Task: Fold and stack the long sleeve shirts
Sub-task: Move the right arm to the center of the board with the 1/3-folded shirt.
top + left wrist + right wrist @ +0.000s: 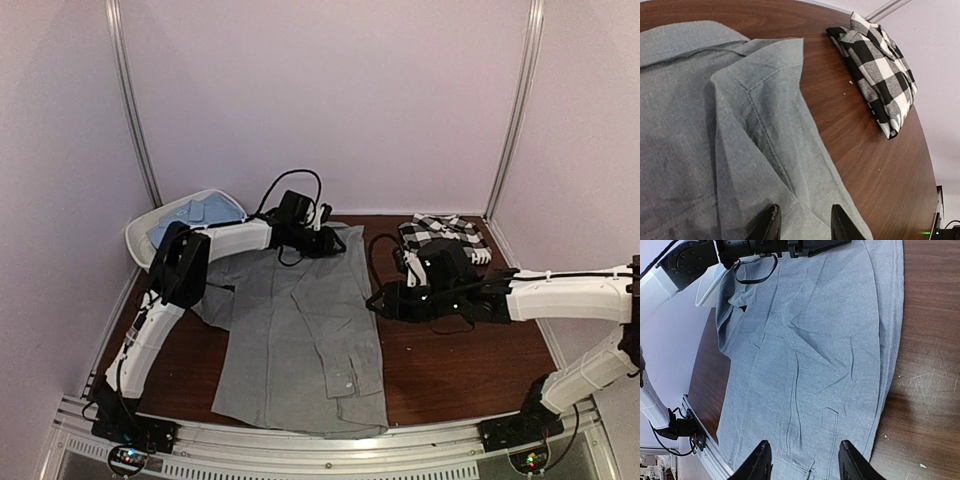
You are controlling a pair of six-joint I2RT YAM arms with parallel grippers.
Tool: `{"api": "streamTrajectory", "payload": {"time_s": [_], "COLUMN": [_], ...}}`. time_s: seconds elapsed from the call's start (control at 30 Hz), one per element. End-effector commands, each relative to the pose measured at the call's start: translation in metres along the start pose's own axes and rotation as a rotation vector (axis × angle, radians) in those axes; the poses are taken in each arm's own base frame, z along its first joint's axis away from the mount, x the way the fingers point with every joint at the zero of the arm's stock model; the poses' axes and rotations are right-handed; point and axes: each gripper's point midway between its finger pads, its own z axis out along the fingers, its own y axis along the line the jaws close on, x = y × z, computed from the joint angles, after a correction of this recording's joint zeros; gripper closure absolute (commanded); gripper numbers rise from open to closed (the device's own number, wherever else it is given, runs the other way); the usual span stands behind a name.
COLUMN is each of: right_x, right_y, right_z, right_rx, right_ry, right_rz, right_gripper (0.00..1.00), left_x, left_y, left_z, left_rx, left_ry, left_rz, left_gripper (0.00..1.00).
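The plain grey shirt (pixel 300 340) lies spread flat on the brown table, collar end at the back. My left gripper (pixel 333 241) is open and empty just above the shirt's far right corner; the left wrist view shows its fingertips (pixel 771 222) over grey cloth (pixel 730 140). My right gripper (pixel 379 300) is open and empty, hovering at the shirt's right edge; the right wrist view looks down on the shirt (pixel 810 355) and a sleeve cuff. The black-and-white checked shirt (pixel 446 236) lies folded at the back right and also shows in the left wrist view (pixel 880 75). The light blue shirt (pixel 195 214) lies in the tub.
A white plastic tub (pixel 140 238) stands at the back left corner. Pale walls close in the table on three sides. A metal rail (pixel 300 450) runs along the near edge. Bare wood (pixel 460 370) lies right of the grey shirt.
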Motion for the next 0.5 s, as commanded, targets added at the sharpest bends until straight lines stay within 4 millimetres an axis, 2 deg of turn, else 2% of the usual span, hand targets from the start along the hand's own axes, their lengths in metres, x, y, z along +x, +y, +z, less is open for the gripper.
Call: {"api": "streamTrajectory", "payload": {"time_s": [0.0, 0.13, 0.27, 0.37, 0.47], "right_x": [0.002, 0.004, 0.002, -0.001, -0.008], "right_y": [-0.006, -0.009, -0.008, -0.003, 0.003], "right_z": [-0.009, -0.012, -0.012, -0.008, -0.001], "right_rx": [0.006, 0.009, 0.013, 0.008, -0.003], "right_ry": [-0.018, -0.019, -0.021, -0.018, -0.015], "right_rz": [0.033, 0.034, 0.023, 0.008, -0.010], "right_gripper": [0.52, 0.52, 0.52, 0.51, 0.50], "left_x": [-0.027, -0.035, -0.031, -0.027, -0.029], "left_y": [0.006, 0.010, 0.025, 0.034, 0.034], "left_z": [0.008, 0.011, 0.016, 0.018, 0.017], "left_rx": [0.044, 0.054, 0.047, 0.052, 0.076], "left_ry": [-0.087, -0.121, -0.118, -0.104, -0.095], "left_rz": [-0.024, -0.046, -0.082, -0.108, -0.112], "left_gripper": [0.65, 0.64, 0.64, 0.64, 0.61]}}
